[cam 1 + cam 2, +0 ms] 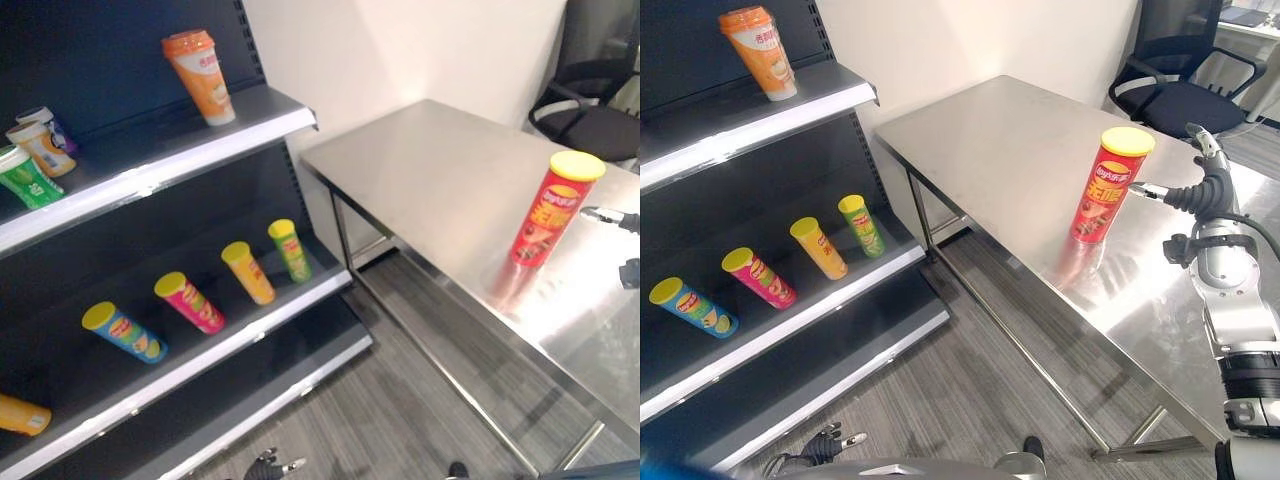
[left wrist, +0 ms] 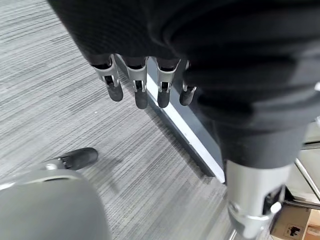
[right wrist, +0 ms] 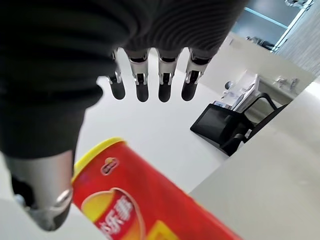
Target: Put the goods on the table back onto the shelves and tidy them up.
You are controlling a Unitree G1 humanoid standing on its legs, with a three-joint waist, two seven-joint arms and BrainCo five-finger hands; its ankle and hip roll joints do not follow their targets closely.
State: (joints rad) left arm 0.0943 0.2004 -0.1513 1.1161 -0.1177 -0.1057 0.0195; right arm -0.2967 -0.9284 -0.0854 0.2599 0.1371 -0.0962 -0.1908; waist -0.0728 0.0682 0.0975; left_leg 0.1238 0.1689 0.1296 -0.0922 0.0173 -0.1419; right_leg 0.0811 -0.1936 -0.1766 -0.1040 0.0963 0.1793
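Down at 6 o'clock the left hand (image 2: 140, 82) hangs over the ribbed grey carpet (image 2: 60, 105) with fingers straight and loose, holding nothing. Out around 3 o'clock the right hand (image 1: 1205, 185) sits just beside the red chip can (image 1: 1106, 184), fingers straight and relaxed, not wrapped round it; the can is a tall glossy cylinder with a yellow lid, upright on the brushed steel table (image 1: 1020, 150). Further out at 9 to 11 o'clock, the dark metal shelves (image 1: 200, 135) hold smaller cans standing upright and an orange cup (image 1: 200, 75) up top.
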